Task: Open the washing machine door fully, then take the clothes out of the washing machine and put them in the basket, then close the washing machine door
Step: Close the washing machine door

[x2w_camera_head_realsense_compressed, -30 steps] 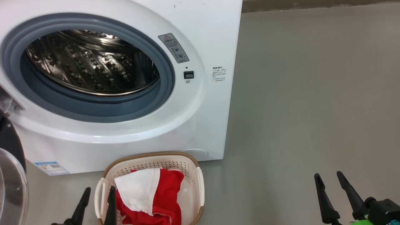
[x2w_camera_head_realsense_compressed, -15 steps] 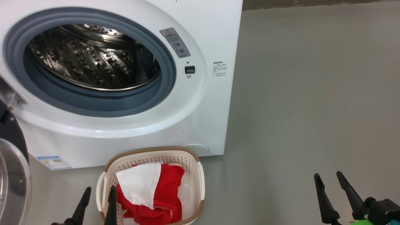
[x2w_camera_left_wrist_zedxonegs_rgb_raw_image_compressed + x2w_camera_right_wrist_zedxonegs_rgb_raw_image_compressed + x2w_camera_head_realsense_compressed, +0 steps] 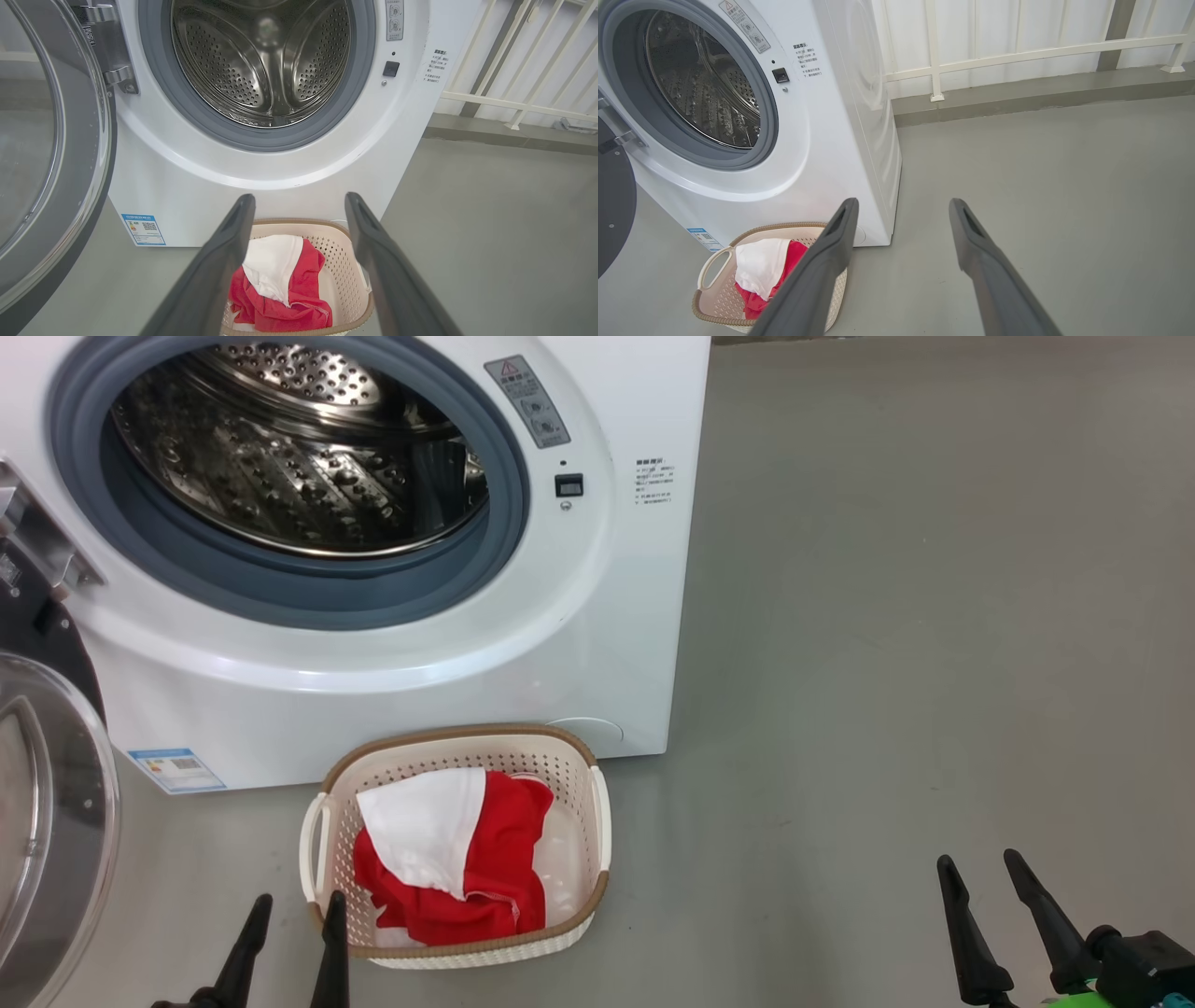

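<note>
Now | left jaws spread near basket [image 3: 523,753] | right jaws spread above floor [image 3: 887,663]

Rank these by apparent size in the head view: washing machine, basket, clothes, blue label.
1. washing machine, largest even though it is cropped at the frame edge
2. basket
3. clothes, lying inside the basket
4. blue label, smallest

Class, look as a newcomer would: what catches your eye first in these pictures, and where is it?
The bright red and white clothes stand out, lying in the cream basket on the floor before the washing machine. Above, the shiny steel drum gapes, with the washing machine door swung open at the left.
</note>
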Controlling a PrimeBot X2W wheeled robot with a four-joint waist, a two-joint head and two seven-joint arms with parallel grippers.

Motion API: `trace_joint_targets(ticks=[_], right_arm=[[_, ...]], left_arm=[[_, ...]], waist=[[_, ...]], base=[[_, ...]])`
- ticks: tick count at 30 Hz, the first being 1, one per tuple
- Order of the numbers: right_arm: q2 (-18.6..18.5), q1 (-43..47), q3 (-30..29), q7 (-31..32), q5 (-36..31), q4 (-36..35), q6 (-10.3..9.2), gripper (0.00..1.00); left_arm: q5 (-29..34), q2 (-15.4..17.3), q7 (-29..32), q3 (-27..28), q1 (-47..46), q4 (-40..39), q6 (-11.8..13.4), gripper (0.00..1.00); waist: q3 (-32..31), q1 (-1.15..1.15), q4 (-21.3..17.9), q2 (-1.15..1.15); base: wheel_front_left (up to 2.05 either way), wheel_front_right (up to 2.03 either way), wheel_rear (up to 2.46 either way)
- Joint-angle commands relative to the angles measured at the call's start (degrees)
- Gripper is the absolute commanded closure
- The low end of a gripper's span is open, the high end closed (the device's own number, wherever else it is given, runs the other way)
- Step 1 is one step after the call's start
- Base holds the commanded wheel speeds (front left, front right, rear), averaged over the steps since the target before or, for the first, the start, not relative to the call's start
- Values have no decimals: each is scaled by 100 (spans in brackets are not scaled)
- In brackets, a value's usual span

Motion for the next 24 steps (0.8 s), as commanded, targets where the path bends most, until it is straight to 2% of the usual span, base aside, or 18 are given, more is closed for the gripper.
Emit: trace_joint_targets(ticks=[1, 16, 24], right_arm=[[-88, -141, 119, -37, -10, -118, 37, 0], [-97, -140, 131, -37, -4, -110, 37, 0], [-131, -158, 279, -37, -9, -83, 37, 0]], left_arm=[[-40, 77, -28, 152, -174, -155, -31, 0], [-77, 77, -28, 148, -194, -138, -31, 0], [-190, 77, -28, 160, -140, -26, 14, 0]], waist=[[-4, 0, 2, 0], [-27, 0, 59, 0], [-39, 0, 403, 0]], base=[[-28, 28, 0], [-1, 1, 0], [0, 0, 0]])
